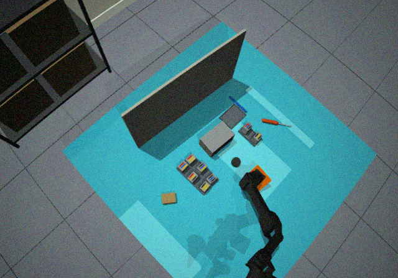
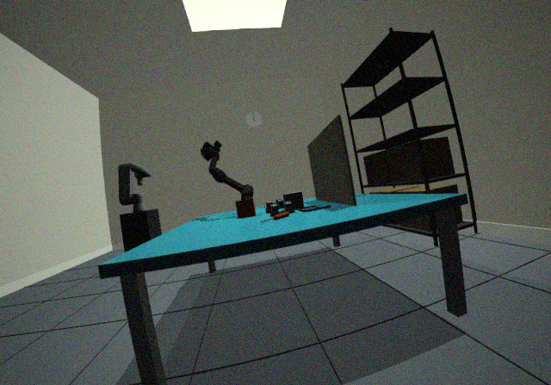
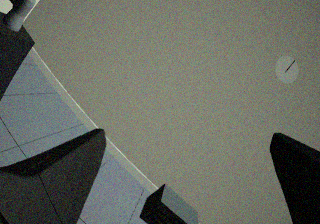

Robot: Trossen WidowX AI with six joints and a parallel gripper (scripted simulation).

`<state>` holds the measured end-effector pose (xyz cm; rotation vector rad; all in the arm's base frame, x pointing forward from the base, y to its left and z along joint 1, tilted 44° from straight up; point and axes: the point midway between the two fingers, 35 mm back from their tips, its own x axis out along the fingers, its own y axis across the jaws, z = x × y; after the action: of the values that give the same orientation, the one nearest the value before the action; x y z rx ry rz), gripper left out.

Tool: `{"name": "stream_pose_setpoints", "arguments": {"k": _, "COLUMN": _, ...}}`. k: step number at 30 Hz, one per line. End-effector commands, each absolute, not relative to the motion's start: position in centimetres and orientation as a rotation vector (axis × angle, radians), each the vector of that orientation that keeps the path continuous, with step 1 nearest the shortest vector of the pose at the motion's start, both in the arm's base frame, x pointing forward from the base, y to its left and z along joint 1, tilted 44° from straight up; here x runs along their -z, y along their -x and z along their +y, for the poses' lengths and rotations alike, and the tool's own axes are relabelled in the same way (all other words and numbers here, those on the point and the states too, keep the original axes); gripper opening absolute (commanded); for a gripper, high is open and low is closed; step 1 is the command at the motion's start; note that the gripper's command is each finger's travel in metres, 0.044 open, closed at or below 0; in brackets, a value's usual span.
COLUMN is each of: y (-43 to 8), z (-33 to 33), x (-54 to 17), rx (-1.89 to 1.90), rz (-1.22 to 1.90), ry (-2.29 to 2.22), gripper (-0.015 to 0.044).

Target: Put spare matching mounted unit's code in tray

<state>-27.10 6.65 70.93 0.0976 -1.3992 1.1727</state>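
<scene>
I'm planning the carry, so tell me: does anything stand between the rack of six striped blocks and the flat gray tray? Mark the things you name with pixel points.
Yes: the gray box (image 1: 216, 137) (image 2: 293, 199) stands between the six-block rack (image 1: 194, 170) and the tray (image 1: 233, 116) (image 2: 313, 207), right on the straight line across.
</scene>
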Motion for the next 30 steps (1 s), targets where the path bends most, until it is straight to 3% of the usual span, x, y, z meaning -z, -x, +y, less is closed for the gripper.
{"name": "stream_pose_setpoints", "arguments": {"k": 1, "y": 20.0, "z": 7.6, "x": -73.1, "rx": -1.082, "rz": -1.274, "ry": -0.132, "gripper": 0.044}}
{"name": "stream_pose_setpoints", "arguments": {"k": 15, "y": 1.7, "z": 8.1, "x": -74.5, "rx": -0.825, "rz": -0.97, "ry": -0.17, "gripper": 0.044}}
{"name": "stream_pose_setpoints", "arguments": {"k": 30, "y": -18.1, "z": 5.7, "x": -69.3, "rx": -0.525, "rz": -0.581, "ry": -0.146, "gripper": 0.044}}
